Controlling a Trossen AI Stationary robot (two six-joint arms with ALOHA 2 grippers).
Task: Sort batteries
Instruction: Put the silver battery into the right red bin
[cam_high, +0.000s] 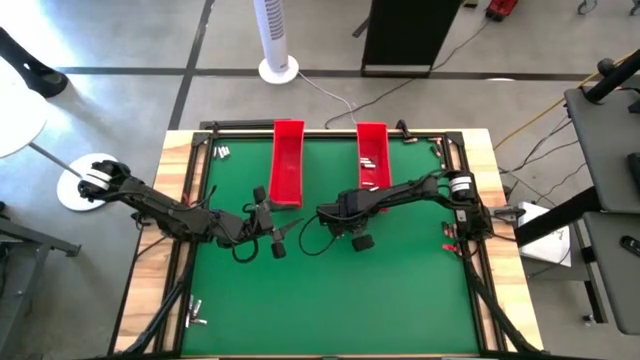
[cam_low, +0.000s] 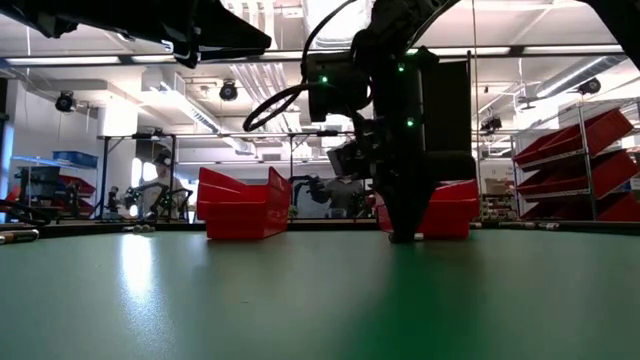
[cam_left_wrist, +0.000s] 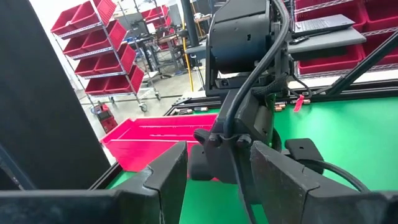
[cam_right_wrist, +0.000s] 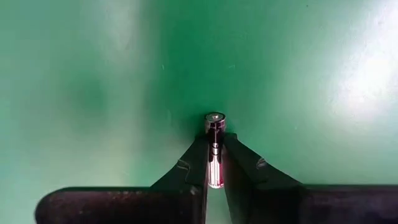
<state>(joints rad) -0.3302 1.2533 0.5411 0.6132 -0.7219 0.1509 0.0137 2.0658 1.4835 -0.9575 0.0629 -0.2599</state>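
Observation:
My right gripper (cam_high: 328, 218) (cam_right_wrist: 215, 140) points straight down at the green mat (cam_high: 400, 290) in the middle of the table, shut on a small dark battery (cam_right_wrist: 215, 149). In the low view its fingertips (cam_low: 402, 236) reach the mat. My left gripper (cam_high: 284, 236) (cam_left_wrist: 217, 180) hangs level above the mat just to its left, open and holding nothing, facing the right arm (cam_left_wrist: 249, 93). Two long red trays (cam_high: 287, 165) (cam_high: 373, 160) stand at the far side; the right one holds a few batteries (cam_high: 368, 165). My right gripper pinches the battery between its two fingers (cam_right_wrist: 199, 155), one on each long side, coming from above and pointing down. The battery lies along the gap between the fingers. Its silvery end cap (cam_right_wrist: 215, 117) sticks out past the fingertips, at the mat.
Loose batteries lie at the mat's edges: far left (cam_high: 222, 152), near left (cam_high: 195, 316), right edge (cam_high: 450, 236). A black frame (cam_high: 470, 280) runs around the mat. Open mat stretches toward the near edge. The two arms stand close together at the centre.

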